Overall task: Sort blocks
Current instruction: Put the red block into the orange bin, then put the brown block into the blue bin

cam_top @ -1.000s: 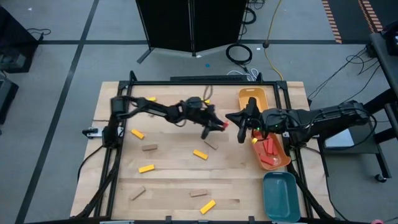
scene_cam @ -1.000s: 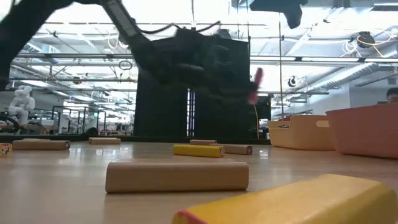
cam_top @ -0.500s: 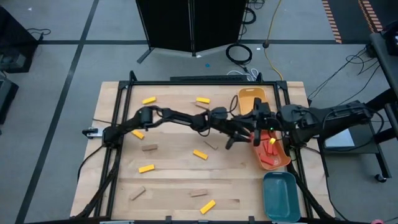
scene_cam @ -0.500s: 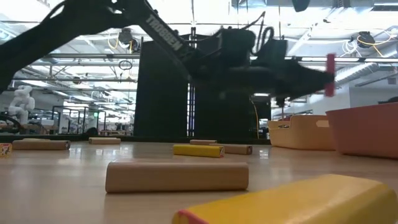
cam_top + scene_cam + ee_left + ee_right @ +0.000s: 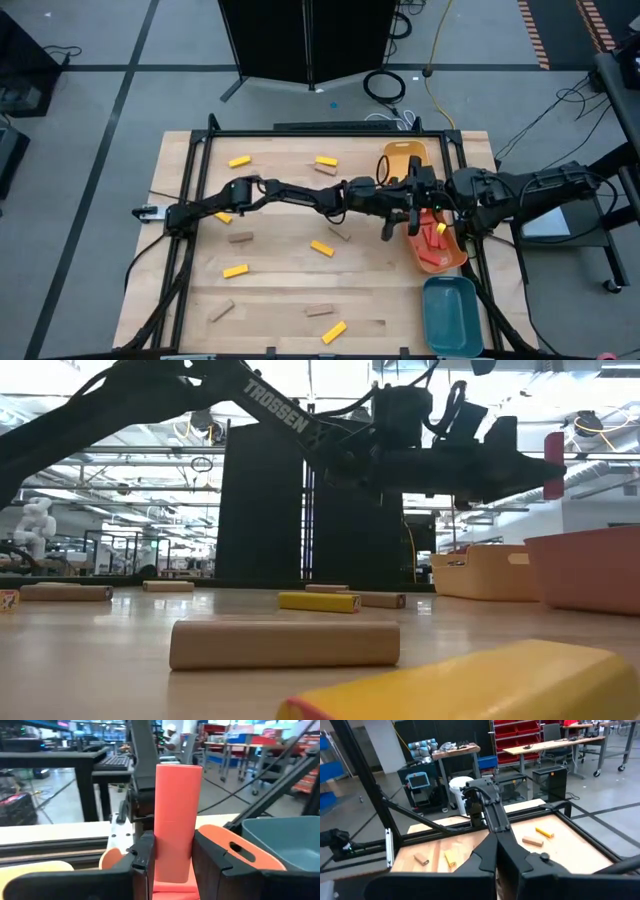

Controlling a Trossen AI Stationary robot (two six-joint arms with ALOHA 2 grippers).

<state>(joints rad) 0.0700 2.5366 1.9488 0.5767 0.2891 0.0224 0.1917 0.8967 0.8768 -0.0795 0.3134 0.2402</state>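
Observation:
My left gripper (image 5: 405, 213) reaches across the table to the orange tray (image 5: 452, 258) and is shut on a red block (image 5: 553, 465), which stands upright between its fingers in the left wrist view (image 5: 177, 820). My right gripper (image 5: 408, 190) hovers shut close by, between the yellow tray (image 5: 403, 153) and the orange tray; its joined fingers (image 5: 495, 862) hold nothing. Red blocks (image 5: 435, 236) lie in the orange tray. Yellow blocks (image 5: 321, 248) and tan blocks (image 5: 240, 238) lie flat on the table. My left gripper pinches the red block between its two fingers (image 5: 145, 855), on the block's two long sides (image 5: 172, 870) about its middle. The fingers come level from the table's left. The block is lifted clear and stands upright, crosswise to the fingers (image 5: 520, 465).
A teal tray (image 5: 452, 315) sits at the table's near right corner. A black frame (image 5: 300, 130) rims the table. Loose blocks are scattered over the left and middle, among them a tan one (image 5: 285, 643) and a yellow one (image 5: 470, 685) close to the low camera.
My left arm has stretched toward the table's right edge, carrying the red block from the table's middle to the orange tray. The block has stayed between the fingers and now stands upright. My right gripper has drawn back a little toward the right.

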